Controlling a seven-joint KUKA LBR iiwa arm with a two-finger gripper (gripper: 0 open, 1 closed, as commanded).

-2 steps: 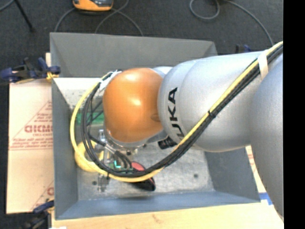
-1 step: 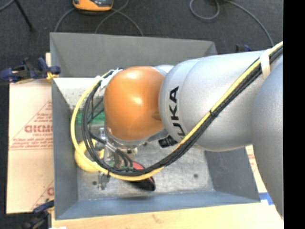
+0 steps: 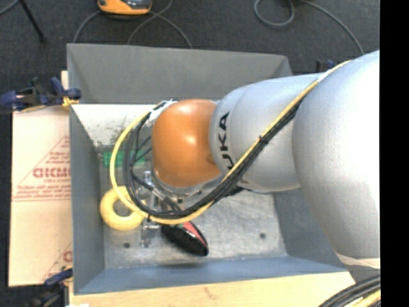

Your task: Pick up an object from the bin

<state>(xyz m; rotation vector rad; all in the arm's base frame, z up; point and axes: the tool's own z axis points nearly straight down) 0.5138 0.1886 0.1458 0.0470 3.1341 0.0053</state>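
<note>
We see the claw (image 3: 151, 226) low in the grey bin (image 3: 86, 190), tucked under the arm's orange cover (image 3: 182, 142) and its loop of cables (image 3: 192, 213), so we cannot tell whether it is wide, narrow or gripping anything. Just beside the claw, toward the view's left, a pale yellow ring (image 3: 121, 211) lies flat on the bin floor. Just beside it on the other side, slightly nearer the front wall, lies a black and red thing (image 3: 188, 238), long and slanted. Beyond the claw, toward the back wall, a green thing (image 3: 118, 157) shows partly behind the cables.
</note>
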